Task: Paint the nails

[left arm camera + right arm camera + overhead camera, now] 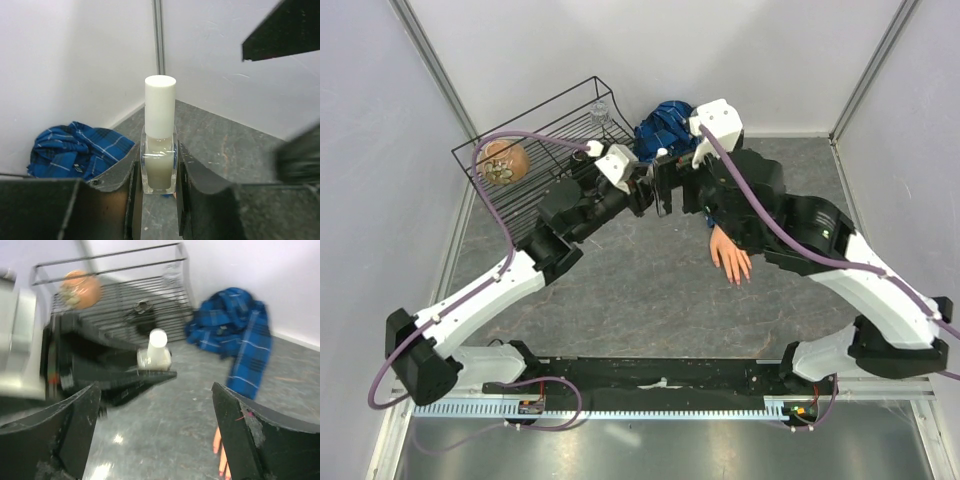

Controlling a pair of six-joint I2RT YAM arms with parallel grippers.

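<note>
- The left gripper (159, 172) is clenched on a small clear bottle (159, 162), with one finger pressed to each side of the glass body.
- The bottle stands upright between the fingers. Its white cap (160, 105) is on and rises above them, and a pale, milky liquid fills the glass.
- The right gripper (157, 412) is released, its two dark fingers spread wide with nothing between them. It faces the bottle from the right, close to it but not touching.
- The two grippers meet above the far middle of the grey table (620, 280).
- The mannequin hand (728, 255) lies flat on the table to the right of centre, fingers pointing toward the near edge. The right arm crosses above its wrist.
- The nails (738, 278) are at the tips of those fingers, near and right of both grippers and apart from them. They are too small to tell whether they carry any paint.
- The blue plaid sleeve (665, 125) is bunched against the far wall, behind the grippers.
- A black wire basket (535, 120) sits in the far left corner. A round orange-brown object (503, 162) is at its left end.
</note>
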